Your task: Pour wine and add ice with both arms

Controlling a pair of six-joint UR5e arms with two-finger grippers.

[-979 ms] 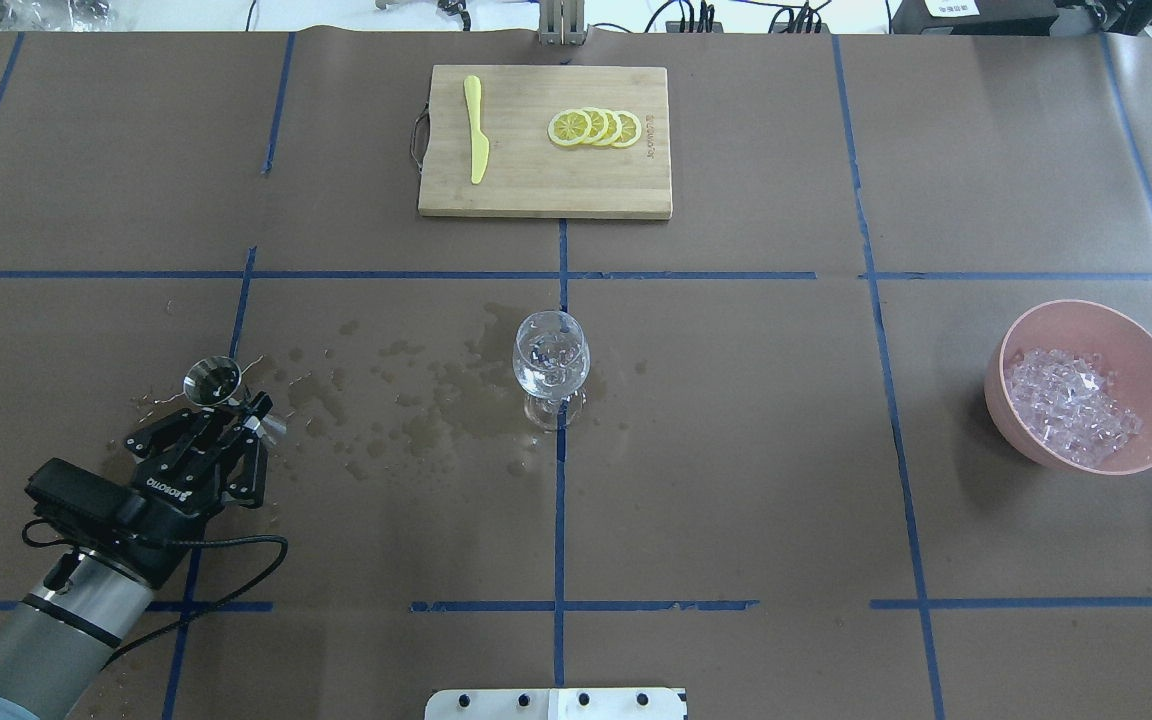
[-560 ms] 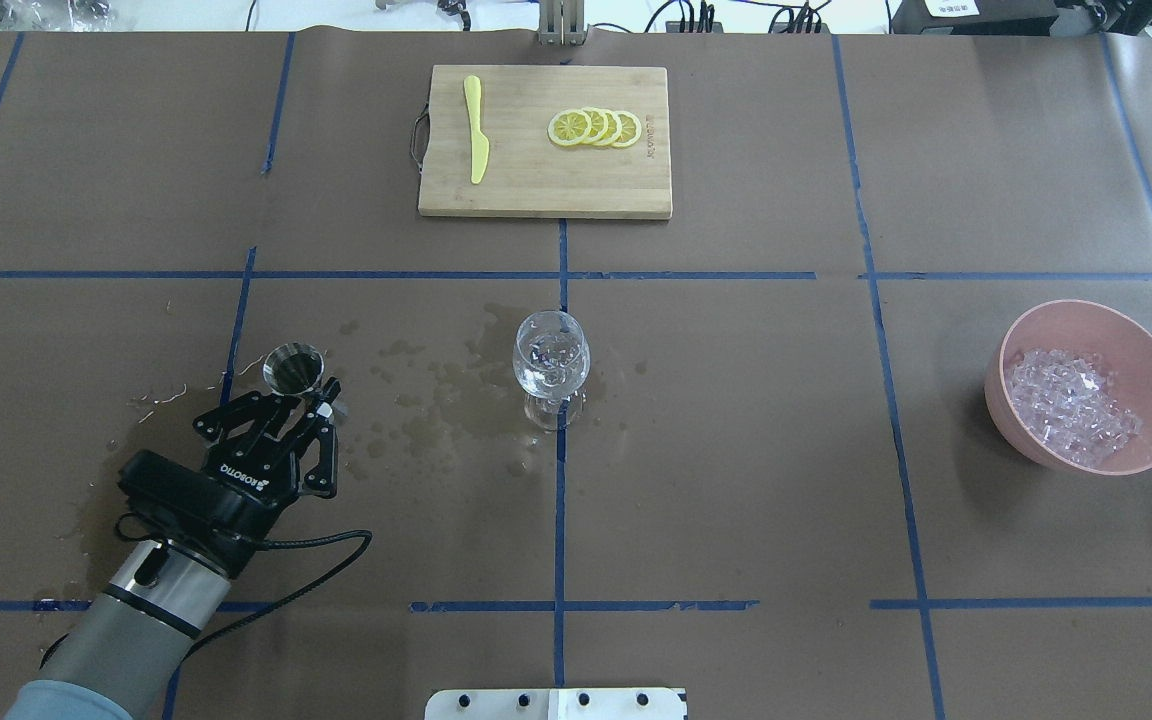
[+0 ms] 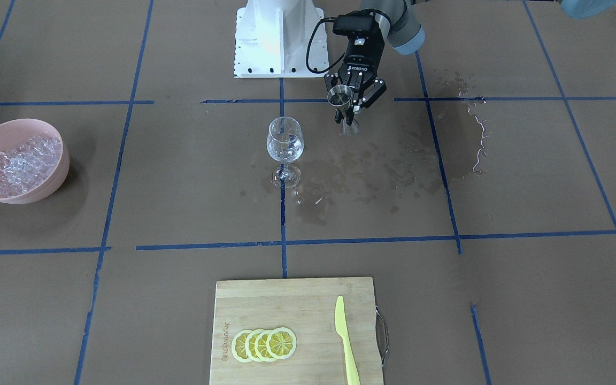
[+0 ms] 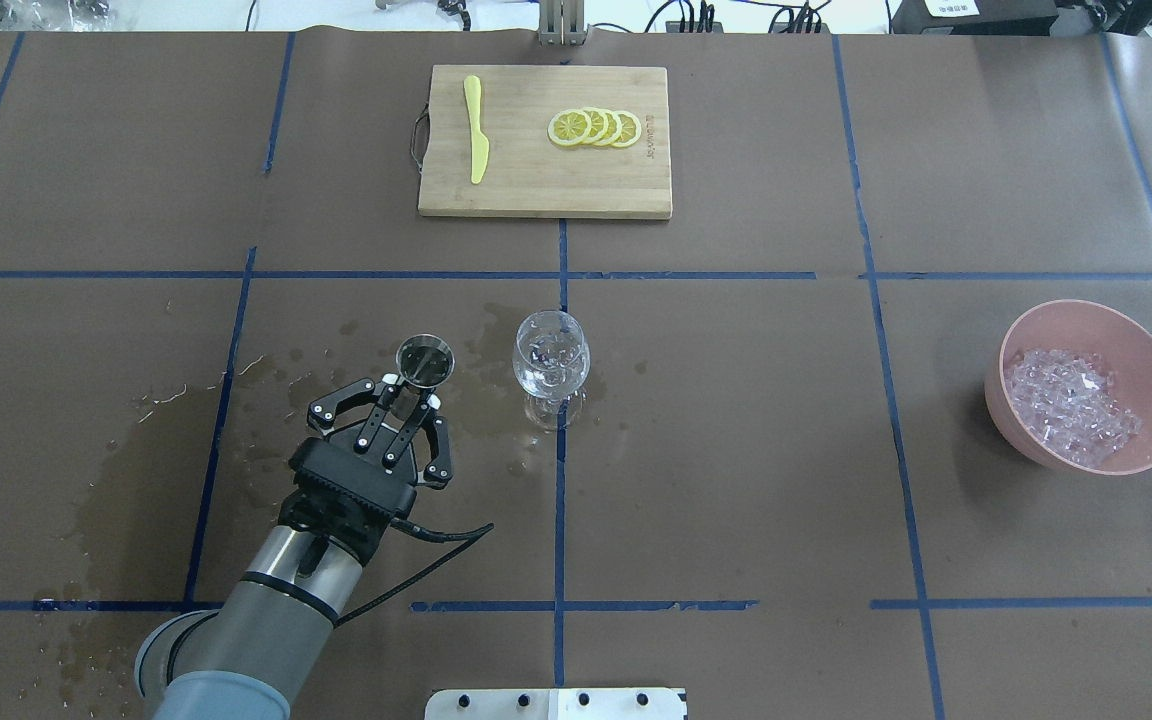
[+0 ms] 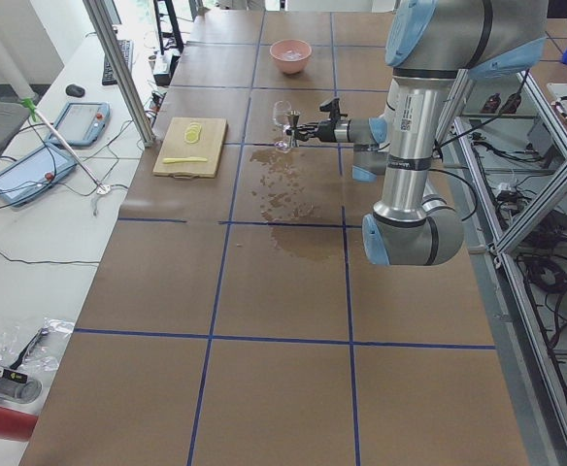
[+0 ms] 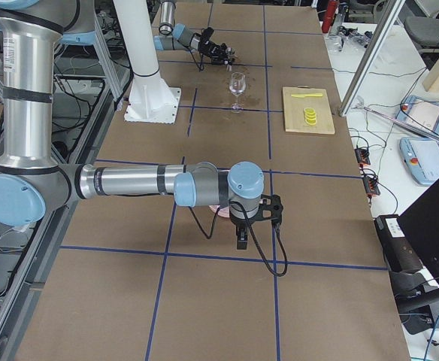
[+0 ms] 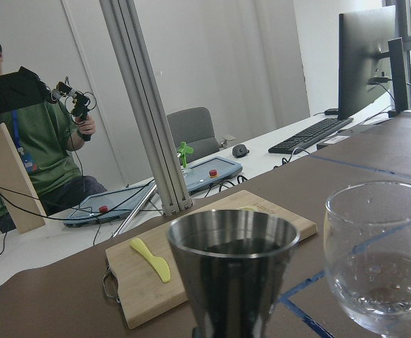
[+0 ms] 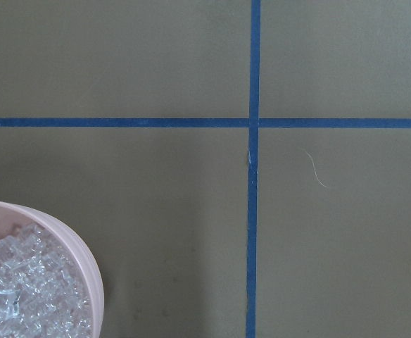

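Left of frame centre, the left tool [image 4: 411, 388] clamps a steel jigger [image 4: 425, 360] upright, long axis vertical, mouth up, just beside the wine glass [image 4: 551, 352]; ice [image 4: 1071, 405] lies in the pink bowl [image 4: 1141, 350] at right; the right tool [image 6: 251, 218] is open and grips nothing.

text: ROBOTIQ | on: left gripper [image 3: 344, 111] | cutting board [image 3: 297, 305] stamp: illegible

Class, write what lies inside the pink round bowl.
A heap of small clear ice cubes lies in the pink round bowl; its upper inner wall is bare. The cubes cover the bowl's bottom.
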